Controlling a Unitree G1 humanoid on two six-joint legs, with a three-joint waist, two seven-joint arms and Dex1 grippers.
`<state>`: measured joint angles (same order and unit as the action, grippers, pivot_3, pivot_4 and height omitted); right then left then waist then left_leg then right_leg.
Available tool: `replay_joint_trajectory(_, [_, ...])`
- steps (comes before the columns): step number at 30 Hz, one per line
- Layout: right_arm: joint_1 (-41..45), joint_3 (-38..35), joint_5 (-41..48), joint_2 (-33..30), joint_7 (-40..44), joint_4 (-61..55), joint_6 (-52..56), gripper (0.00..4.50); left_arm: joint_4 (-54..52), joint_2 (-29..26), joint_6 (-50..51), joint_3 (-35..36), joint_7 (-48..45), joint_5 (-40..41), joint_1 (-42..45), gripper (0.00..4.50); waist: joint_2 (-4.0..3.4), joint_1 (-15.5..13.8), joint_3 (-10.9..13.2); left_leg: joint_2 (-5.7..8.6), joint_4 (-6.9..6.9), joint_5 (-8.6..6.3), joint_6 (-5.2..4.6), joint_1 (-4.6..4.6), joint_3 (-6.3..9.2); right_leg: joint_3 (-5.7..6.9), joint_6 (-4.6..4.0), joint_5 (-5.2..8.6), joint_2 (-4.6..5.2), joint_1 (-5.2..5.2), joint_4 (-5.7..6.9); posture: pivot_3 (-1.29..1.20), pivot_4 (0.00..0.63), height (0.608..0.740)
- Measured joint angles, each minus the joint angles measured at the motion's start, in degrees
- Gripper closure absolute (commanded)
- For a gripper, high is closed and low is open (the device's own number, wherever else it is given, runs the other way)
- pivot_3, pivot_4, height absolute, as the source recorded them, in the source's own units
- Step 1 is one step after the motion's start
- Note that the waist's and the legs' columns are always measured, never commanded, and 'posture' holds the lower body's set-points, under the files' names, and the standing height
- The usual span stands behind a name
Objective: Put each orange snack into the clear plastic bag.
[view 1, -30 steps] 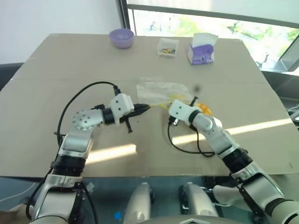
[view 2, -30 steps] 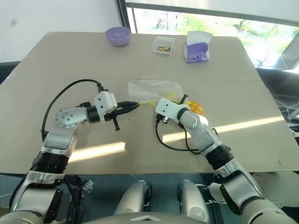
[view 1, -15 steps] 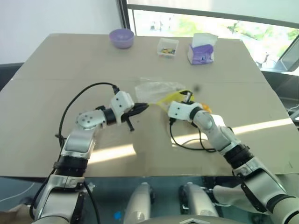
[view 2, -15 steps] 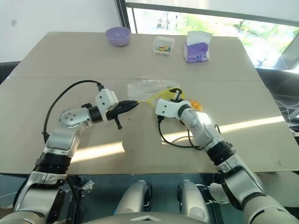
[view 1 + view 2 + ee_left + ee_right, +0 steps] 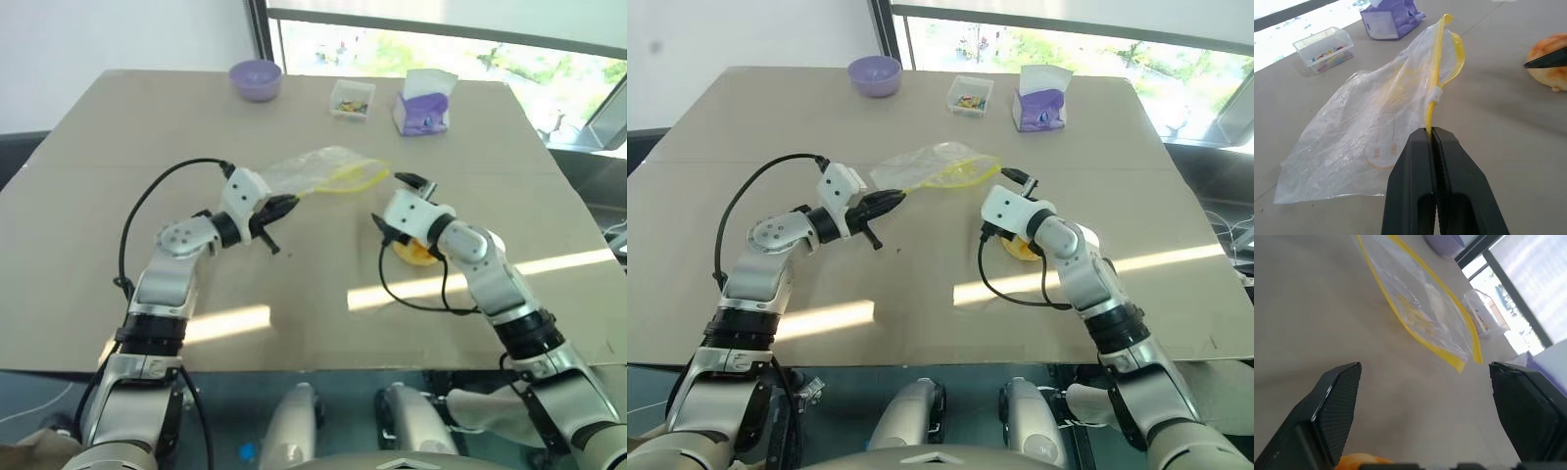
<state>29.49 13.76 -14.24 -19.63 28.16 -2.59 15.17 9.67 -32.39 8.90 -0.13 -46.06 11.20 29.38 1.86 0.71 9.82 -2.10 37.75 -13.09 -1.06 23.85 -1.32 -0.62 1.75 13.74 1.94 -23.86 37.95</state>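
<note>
Here, we are reading the scene as follows.
Left gripper: we are pinching the yellow seal strip of the clear plastic bag, lifting its mouth off the table.
Right gripper: we are holding its fingers spread wide, empty, above the orange bun.
Bun: lying on the table, well apart from the bag.
Advice: we are judging it best to grasp the bun gently while keeping the mouth raised.
</note>
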Motion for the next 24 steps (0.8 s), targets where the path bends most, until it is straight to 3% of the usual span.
replay_joint_trajectory(9, [-10.90, -9.20, 10.98, 2.52, 0.22, -10.53, 19.69, 0.02, -0.04, 0.15, 1.67, 0.18, 0.07, 0.41, 0.09, 4.50, 0.00, -0.02, 0.00, 0.01, 0.02, 0.00, 0.00, -0.02, -0.01, 0.00, 0.00, 0.00, 0.01, 0.02, 0.01, 0.00, 0.150, 0.733])
replay_joint_trajectory(17, [-12.03, -13.71, 17.23, 4.92, -2.30, -10.66, 26.10, 0.02, -0.13, 0.38, 2.59, 0.22, -0.01, 1.42, 0.85, 4.50, 0.05, -0.27, -0.04, 0.02, 0.03, 0.00, 0.00, -0.05, 0.02, 0.03, 0.00, 0.00, 0.01, 0.08, -0.01, 0.00, 0.150, 0.733])
replay_joint_trajectory(21, [-12.55, -14.09, 18.98, 4.91, -3.23, -10.93, 27.15, 1.71, -0.13, 0.38, 3.15, 0.22, -0.03, 1.89, 1.09, 4.50, 0.07, -0.32, -0.06, 0.03, 0.03, 0.00, 0.00, -0.05, 0.03, 0.04, 0.01, 0.00, 0.02, 0.09, -0.03, 0.00, 0.150, 0.733])
replay_joint_trajectory(22, [-12.68, -14.10, 19.23, 4.90, -3.53, -10.96, 27.20, 2.44, -0.13, 0.37, 3.21, 0.22, -0.04, 1.99, 1.15, 4.50, 0.07, -0.33, -0.06, 0.02, 0.03, 0.00, 0.00, -0.06, 0.03, 0.05, 0.01, 0.00, 0.02, 0.09, -0.02, 0.00, 0.150, 0.733])
replay_joint_trajectory(23, [-12.75, -14.10, 19.57, 4.82, -3.74, -10.99, 27.29, 2.83, -0.14, 0.38, 3.28, 0.22, -0.04, 2.05, 1.18, 4.50, 0.07, -0.31, -0.06, 0.02, 0.03, 0.00, 0.00, -0.06, 0.03, 0.05, 0.01, 0.00, 0.01, 0.09, -0.01, 0.00, 0.150, 0.733])
replay_joint_trajectory(24, [-12.76, -14.10, 19.59, 4.80, -3.76, -10.99, 27.30, 2.83, -0.14, 0.37, 3.28, 0.22, -0.04, 2.06, 1.18, 4.50, 0.07, -0.31, -0.06, 0.02, 0.03, 0.00, 0.00, -0.06, 0.03, 0.05, 0.01, 0.00, 0.01, 0.09, -0.01, 0.00, 0.150, 0.733])
